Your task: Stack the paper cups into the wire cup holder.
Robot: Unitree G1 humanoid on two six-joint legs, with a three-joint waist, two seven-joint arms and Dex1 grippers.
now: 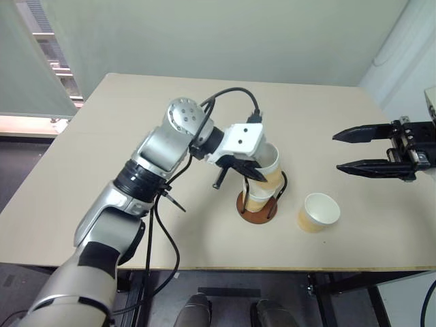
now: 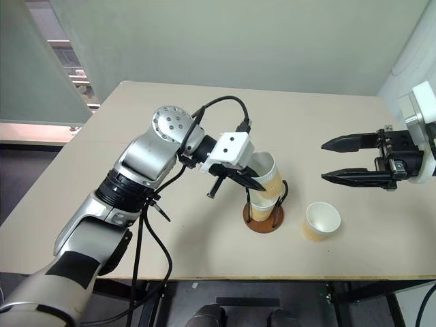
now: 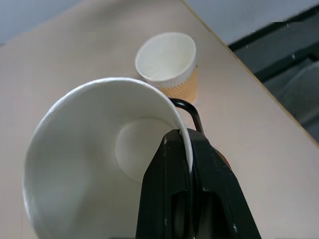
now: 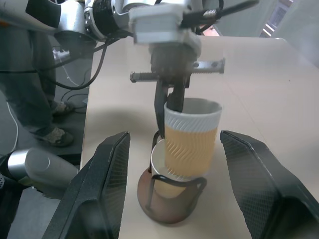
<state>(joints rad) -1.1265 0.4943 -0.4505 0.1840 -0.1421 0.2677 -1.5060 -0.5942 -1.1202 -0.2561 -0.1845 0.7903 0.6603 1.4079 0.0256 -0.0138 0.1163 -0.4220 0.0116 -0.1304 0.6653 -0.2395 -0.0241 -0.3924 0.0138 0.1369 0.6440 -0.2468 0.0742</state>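
Observation:
My left gripper point(image 1: 253, 172) is shut on the rim of a tan paper cup point(image 1: 271, 165), one finger inside and one outside. This cup hangs tilted over the wire cup holder point(image 1: 255, 214), its bottom just inside the mouth of a second paper cup point(image 1: 257, 197) that sits between the black wire loops. In the left wrist view the held cup point(image 3: 84, 149) shows its white inside, pinched by the black fingers point(image 3: 199, 194). A third paper cup point(image 1: 319, 212) stands upright on the table just right of the holder. My right gripper point(image 1: 351, 151) hovers open and empty at the right, pointing toward the holder.
The beige table point(image 1: 136, 102) has its front edge close in front of the holder and the loose cup. A black cable loops over my left wrist. In the right wrist view a person's legs point(image 4: 30, 99) stand beside the table's front edge.

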